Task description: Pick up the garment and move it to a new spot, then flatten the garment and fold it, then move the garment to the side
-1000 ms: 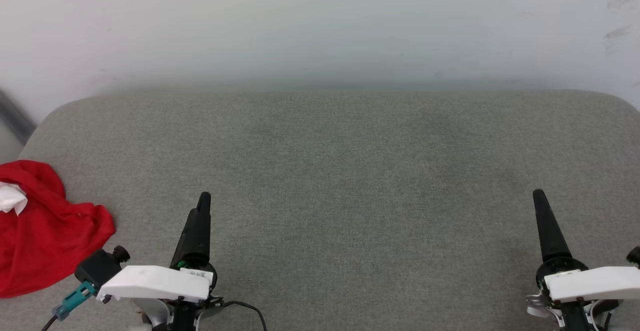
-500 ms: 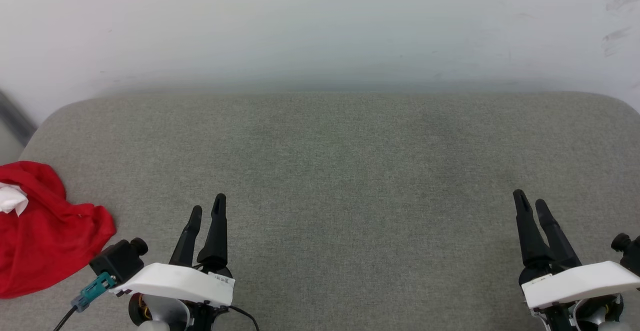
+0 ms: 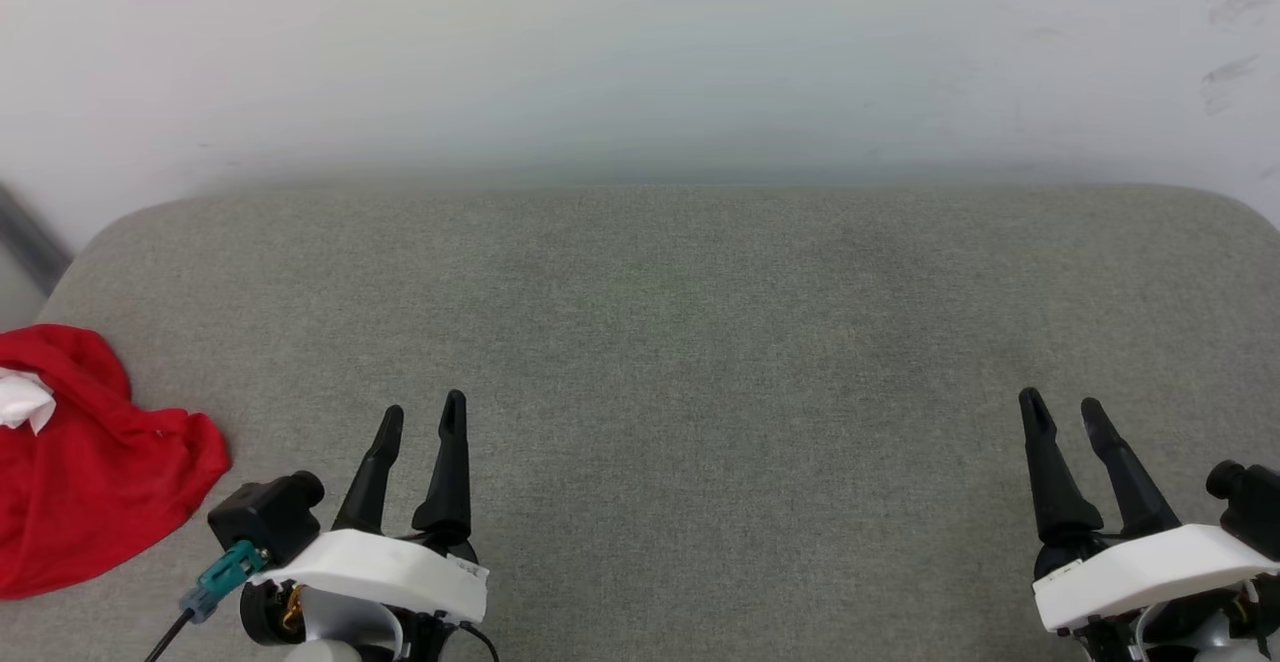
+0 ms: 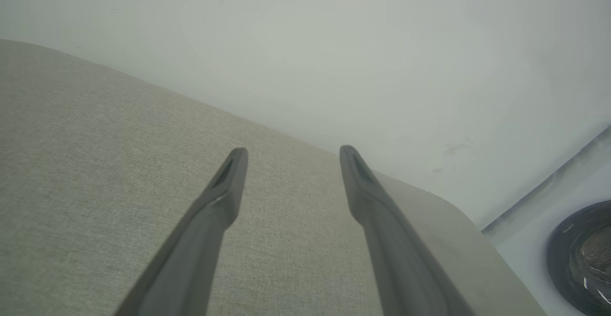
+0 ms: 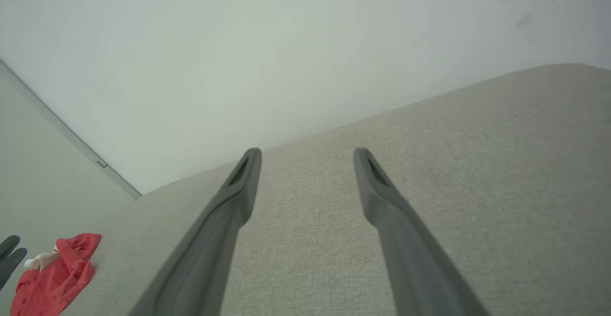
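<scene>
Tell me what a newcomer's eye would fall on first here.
The crumpled red garment at the far left edge of the grey padded surface stands out at once. Next come the left end effector and right end effector, both open and empty, at the near edge, neither touching the garment.

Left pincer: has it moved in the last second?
Yes. The left pincer has shifted right, away from the garment, which has stayed put, and it has rolled; it stands open.
</scene>
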Robot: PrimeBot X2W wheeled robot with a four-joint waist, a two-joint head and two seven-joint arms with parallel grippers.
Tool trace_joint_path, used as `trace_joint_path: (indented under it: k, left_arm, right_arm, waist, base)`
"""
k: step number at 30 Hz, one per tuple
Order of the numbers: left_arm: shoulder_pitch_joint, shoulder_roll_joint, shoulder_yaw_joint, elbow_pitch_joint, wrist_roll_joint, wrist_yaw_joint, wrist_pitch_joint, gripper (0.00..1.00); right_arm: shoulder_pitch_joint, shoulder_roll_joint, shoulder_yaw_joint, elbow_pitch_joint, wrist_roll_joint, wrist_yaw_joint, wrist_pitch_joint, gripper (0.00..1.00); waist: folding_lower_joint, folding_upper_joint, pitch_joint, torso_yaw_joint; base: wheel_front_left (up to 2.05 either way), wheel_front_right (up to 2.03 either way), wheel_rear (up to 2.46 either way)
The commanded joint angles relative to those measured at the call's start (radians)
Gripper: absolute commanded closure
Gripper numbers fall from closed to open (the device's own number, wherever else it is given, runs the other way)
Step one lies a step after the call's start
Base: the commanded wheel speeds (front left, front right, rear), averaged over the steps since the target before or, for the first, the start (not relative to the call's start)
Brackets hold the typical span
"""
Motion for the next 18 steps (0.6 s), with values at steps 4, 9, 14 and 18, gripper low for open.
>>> trace_joint_path:
  k: [4,9,14,18]
  left_arm:
    - [-0.009,0.007,-0.008,-0.001,0.069,0.008,-0.017,0.00]
    - [-0.011,0.012,-0.019,0.001,0.136,0.019,-0.029,0.00]
    - [-0.012,0.016,-0.030,0.003,0.193,0.028,-0.041,0.00]
    - [-0.012,0.017,-0.036,0.009,0.235,0.037,-0.051,0.00]
  right_arm:
    - [0.000,0.003,-0.003,-0.026,-0.066,0.000,0.000,0.00]
    - [0.008,0.006,-0.006,-0.040,-0.128,0.000,-0.002,0.00]
    - [0.014,0.010,-0.010,-0.050,-0.184,0.000,0.001,0.00]
    - [0.019,0.012,-0.011,-0.056,-0.229,0.000,0.002,0.00]
  waist:
    - [0.0000,0.0000,-0.001,0.000]
    - [0.0000,0.0000,-0.002,0.001]
    - [0.0000,0.0000,-0.002,0.001]
    - [0.0000,0.0000,-0.003,0.001]
  base:
    - [0.00,0.00,0.00]
    - [0.00,0.00,0.00]
    - [0.00,0.00,0.00]
    - [0.00,0.00,0.00]
